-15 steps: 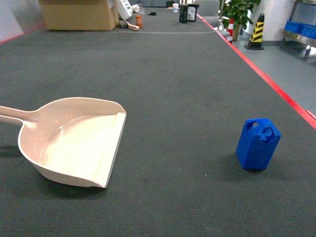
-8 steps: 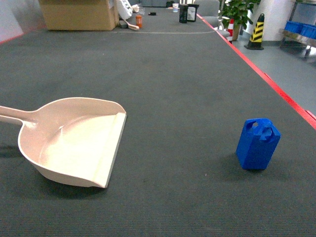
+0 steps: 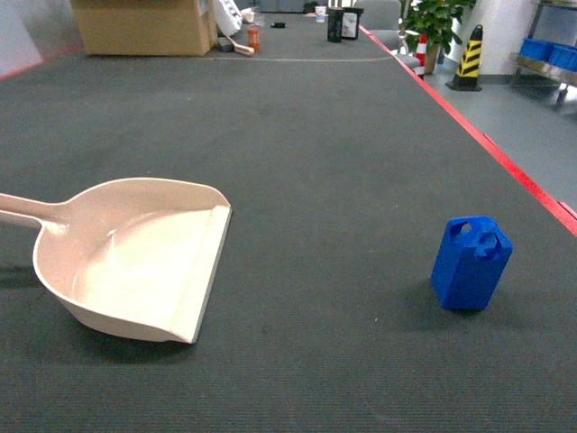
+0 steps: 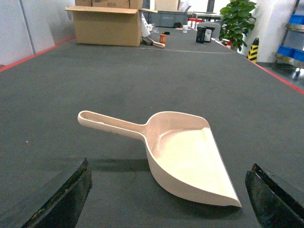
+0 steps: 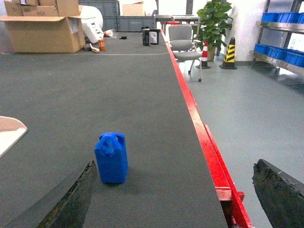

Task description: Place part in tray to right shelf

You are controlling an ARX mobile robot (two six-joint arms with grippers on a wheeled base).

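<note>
The part point(image 3: 471, 263), a small bright-blue jerrycan-shaped block, stands upright on the dark mat at the right. In the right wrist view the part point(image 5: 111, 158) is just ahead of the left finger of my right gripper point(image 5: 175, 164), which is open and holds nothing. The tray point(image 3: 135, 262), a beige scoop with a long handle, lies at the left with its lip facing right. My left gripper point(image 4: 169, 167) is open on the near side of the tray point(image 4: 185, 152), apart from it. Neither gripper shows in the head view. A shelf is in view at the far right.
A red edge strip point(image 3: 505, 162) runs along the table's right side, with floor beyond. A cardboard box point(image 3: 144, 25) and small containers point(image 3: 343, 23) sit at the far end. A plant point(image 3: 437, 23), a striped cone point(image 3: 469, 59) and a rack with blue crates point(image 3: 550, 50) stand far right.
</note>
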